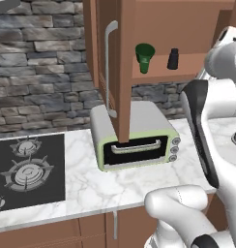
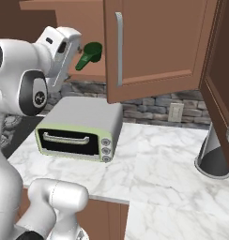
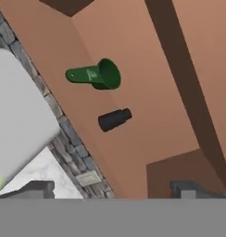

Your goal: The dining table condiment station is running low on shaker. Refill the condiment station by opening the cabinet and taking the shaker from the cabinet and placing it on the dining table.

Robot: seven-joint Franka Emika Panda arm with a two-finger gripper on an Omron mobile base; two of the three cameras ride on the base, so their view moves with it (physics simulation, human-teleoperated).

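The cabinet [image 1: 122, 72] stands open, its door [image 2: 154, 42] swung out with a long silver handle [image 2: 119, 47]. On its shelf stands the small black shaker [image 1: 173, 59], upright, to the right of a green funnel-shaped cup [image 1: 145, 57]. The hand view is rolled, so the shaker [image 3: 115, 119] and the cup [image 3: 98, 75] appear to lie sideways in it. My gripper [image 3: 112, 190] is open and points at the shelf, still short of the shaker, with nothing between its fingertips [image 3: 36, 189]. The dining table is out of view.
A pale green toaster oven [image 1: 134, 138] sits on the marble counter [image 1: 115, 186] right under the open door. A black stovetop [image 1: 28, 169] lies to its left. A dark grey cone-shaped appliance [image 2: 212, 154] stands at the right, beside another cabinet door [image 2: 224, 84].
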